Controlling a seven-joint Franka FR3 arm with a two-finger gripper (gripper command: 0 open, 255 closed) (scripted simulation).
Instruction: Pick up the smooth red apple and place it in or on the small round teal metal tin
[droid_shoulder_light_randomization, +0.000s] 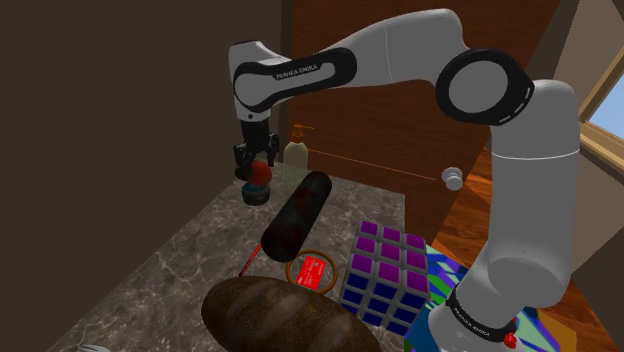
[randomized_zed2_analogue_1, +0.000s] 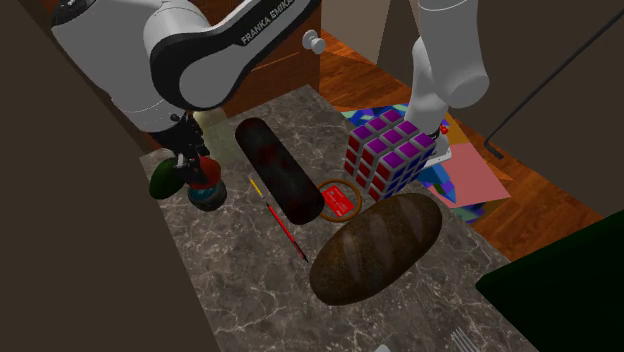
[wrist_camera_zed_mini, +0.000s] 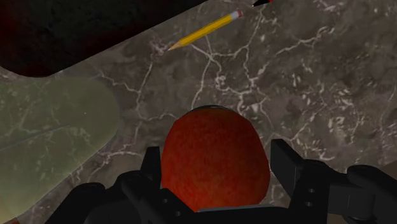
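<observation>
Hand (droid_shoulder_light_randomization: 257, 163) low over the back of the dark marbled bench (droid_shoulder_light_randomization: 165, 262), arm reaching to it from the stand. We note its two fingers (wrist_camera_zed_mini: 286, 162) open on opposite sides of the red apple (wrist_camera_zed_mini: 213, 160), so the hand does not have hold of the fruit, jaws wider than the apple itself. In the shoulder view the apple sits right above the small round teal tin (droid_shoulder_light_randomization: 257, 195), its underside at the tin's top. A pale translucent bottle (droid_shoulder_light_randomization: 295, 152) stands just beside the hand, toward the wooden wall. A dark cylinder with reddish blotches (droid_shoulder_light_randomization: 300, 212) lies near the tin. A yellow pencil (wrist_camera_zed_mini: 205, 30) lies on the marble between tin and cylinder, and a red pencil (randomized_zed2_analogue_1: 287, 232) lies further along, pointing toward the brown loaf of bread (randomized_zed2_analogue_1: 378, 245). Between cylinder and loaf we log an orange ring around a red card (randomized_zed2_analogue_1: 340, 200). A cube puzzle with purple and blue squares (droid_shoulder_light_randomization: 388, 272) stands beside that ring, near the bench edge. A white knob (droid_shoulder_light_randomization: 452, 178) shows on the wooden wall.
</observation>
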